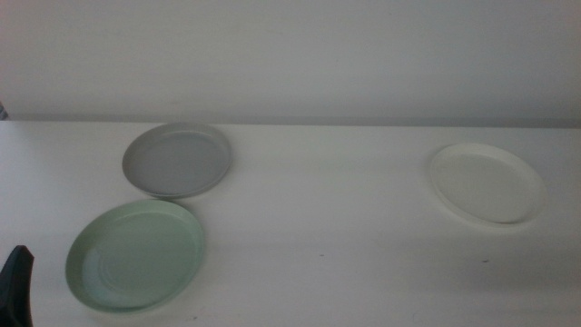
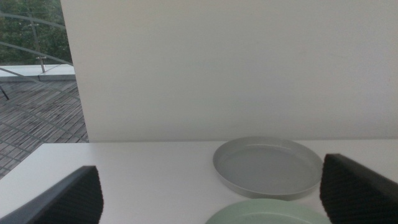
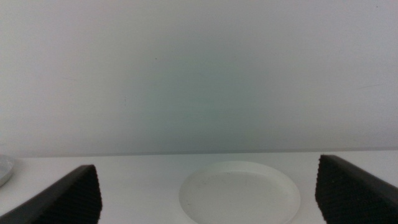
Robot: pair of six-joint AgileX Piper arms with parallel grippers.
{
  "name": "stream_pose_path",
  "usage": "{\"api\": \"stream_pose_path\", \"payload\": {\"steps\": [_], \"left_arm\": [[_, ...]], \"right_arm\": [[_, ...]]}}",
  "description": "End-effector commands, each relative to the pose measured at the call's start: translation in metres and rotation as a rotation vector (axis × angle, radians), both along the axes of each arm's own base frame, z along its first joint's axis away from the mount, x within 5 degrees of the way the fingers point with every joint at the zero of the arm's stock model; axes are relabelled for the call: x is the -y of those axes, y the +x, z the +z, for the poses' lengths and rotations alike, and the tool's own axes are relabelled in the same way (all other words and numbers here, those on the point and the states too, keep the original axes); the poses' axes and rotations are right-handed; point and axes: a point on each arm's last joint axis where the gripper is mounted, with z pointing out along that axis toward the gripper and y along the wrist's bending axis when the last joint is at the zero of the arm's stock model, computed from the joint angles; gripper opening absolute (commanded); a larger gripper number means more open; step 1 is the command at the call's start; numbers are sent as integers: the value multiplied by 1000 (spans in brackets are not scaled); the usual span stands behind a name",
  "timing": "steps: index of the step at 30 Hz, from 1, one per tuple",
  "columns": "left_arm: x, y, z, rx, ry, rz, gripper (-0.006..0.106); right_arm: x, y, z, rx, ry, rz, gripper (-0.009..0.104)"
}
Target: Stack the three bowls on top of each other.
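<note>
Three shallow bowls lie apart on the white table. The grey bowl (image 1: 178, 160) is at the back left, the mint green bowl (image 1: 134, 255) is in front of it near the left front, and the white bowl (image 1: 487, 183) is at the right. My left gripper (image 2: 211, 193) is open and empty at the table's front left; one jaw tip shows in the middle view (image 1: 18, 286). Its wrist view shows the grey bowl (image 2: 267, 167) and the green bowl's rim (image 2: 267, 213) ahead. My right gripper (image 3: 211, 193) is open and empty, facing the white bowl (image 3: 239, 193); it is outside the middle view.
A plain white wall (image 1: 290, 54) stands along the table's back edge. The table top (image 1: 327, 218) lies bare between the left bowls and the white bowl. The table's left edge and an outdoor floor beyond it (image 2: 31, 118) show in the left wrist view.
</note>
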Motion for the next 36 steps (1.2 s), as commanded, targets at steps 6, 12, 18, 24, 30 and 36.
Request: {"api": "stream_pose_path", "payload": {"steps": [6,12,18,24,30,36], "left_arm": [[0,16,57,-412,-66,-2,94],[-1,57,109,-931,-107,1,94],[-6,119,95,-1169,-94,21,94],[-11,172,70,-1318,-30,-1,94],[-11,208,39,-1344,-1,-49,94],[-12,232,5,-1352,1,-49,94]], "right_arm": [[0,-1,-12,0,-12,-7,92],[0,-1,-12,0,-12,-7,92],[0,-1,-12,0,-12,-7,92],[0,-1,-12,0,-12,-7,92],[0,-1,-12,0,-12,-7,92],[0,-1,-12,0,-12,-7,92]]}}
